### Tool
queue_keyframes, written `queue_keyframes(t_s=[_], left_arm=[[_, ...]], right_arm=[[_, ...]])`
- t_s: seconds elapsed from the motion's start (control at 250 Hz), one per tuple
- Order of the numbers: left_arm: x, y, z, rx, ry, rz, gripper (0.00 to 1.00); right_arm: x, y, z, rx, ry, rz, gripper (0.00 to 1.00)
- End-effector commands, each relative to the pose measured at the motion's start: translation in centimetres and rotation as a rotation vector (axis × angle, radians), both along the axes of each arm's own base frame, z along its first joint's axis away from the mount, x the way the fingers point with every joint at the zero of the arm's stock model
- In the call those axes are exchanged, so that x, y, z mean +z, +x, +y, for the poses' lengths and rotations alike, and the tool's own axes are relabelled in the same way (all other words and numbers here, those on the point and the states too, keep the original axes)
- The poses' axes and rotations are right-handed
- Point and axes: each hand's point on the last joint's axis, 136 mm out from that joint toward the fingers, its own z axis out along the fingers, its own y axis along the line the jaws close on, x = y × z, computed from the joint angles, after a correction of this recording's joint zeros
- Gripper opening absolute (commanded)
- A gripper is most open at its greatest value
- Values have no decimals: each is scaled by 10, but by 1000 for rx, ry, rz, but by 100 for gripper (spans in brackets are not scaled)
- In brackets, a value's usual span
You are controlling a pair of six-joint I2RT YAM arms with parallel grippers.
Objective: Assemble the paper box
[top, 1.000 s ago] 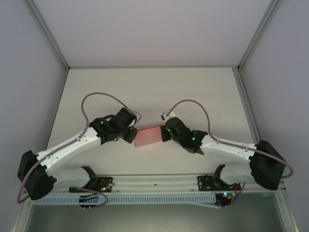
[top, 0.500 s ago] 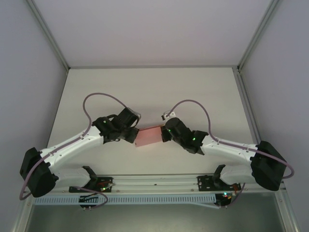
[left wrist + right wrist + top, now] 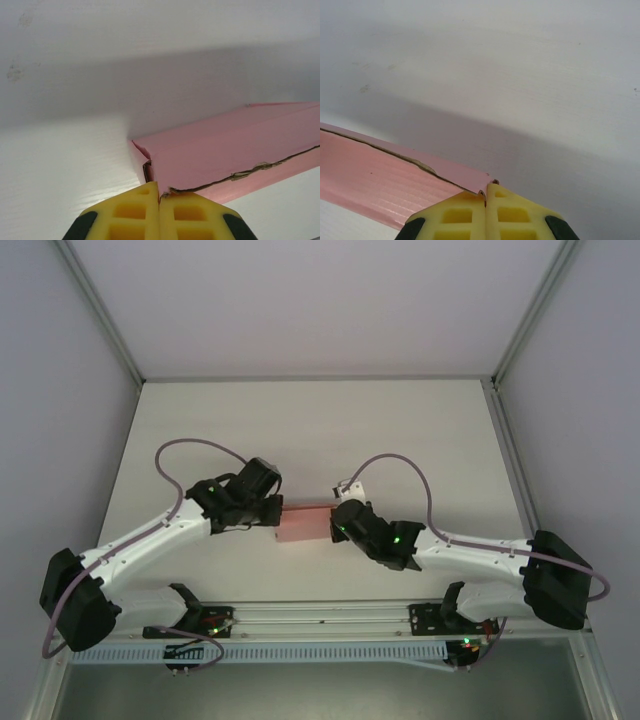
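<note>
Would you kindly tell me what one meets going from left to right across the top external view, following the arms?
In order: left arm base → left end effector → box → right end effector → right arm base.

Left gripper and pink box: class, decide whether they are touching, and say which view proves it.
Touching. The left wrist view shows the left gripper, yellow fingers shut, pinching the pink box at its corner edge.

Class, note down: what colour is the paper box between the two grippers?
Pink. The paper box shows best in the left wrist view.
</note>
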Motion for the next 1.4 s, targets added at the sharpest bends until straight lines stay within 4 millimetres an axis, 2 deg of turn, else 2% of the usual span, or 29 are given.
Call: queue_keyframes(t_s=[0.0,0.164,0.335,0.519,0.655,0.763,0.827,0.878,0.942,0.99,1.058,1.158,1.262,1.394], left_arm=[[-5,4,5,56,-12,-10,0],[-27,-3,13,10,33,-35,0],[-40,-9,3,3,-37,-103,0],[-57,-27,13,-36,97,-178,0],[-78,-44,4,-120,156,-199,0],[-85,-50,2,-138,226,-227,0],[-84,-50,2,-135,255,-233,0],[-82,-50,0,-137,259,-240,0],[-77,-48,-4,-136,249,-254,0],[-71,-46,-6,-126,235,-267,0],[-63,-45,-7,-117,210,-282,0],[-52,-45,-9,-115,163,-300,0],[-45,-44,-9,-110,141,-318,0],[-45,-42,-6,-93,157,-332,0]], right_arm=[[-18,-2,-19,-50,-60,8,0],[-17,-5,-17,-4,-43,-26,0],[-21,-8,-17,18,-5,-51,0],[-26,-14,-14,99,-29,-104,0],[-33,-21,-11,147,-46,-126,1],[-38,-23,-10,147,-30,-123,5],[-34,-24,-9,143,-7,-123,10],[-26,-24,-6,148,24,-128,18],[-14,-26,-3,162,63,-135,24],[-5,-27,-3,162,91,-140,33],[4,-29,-7,148,121,-141,38],[18,-30,-16,109,181,-139,64],[34,-26,-28,21,238,-128,83],[46,-14,-47,-132,279,-109,87]])
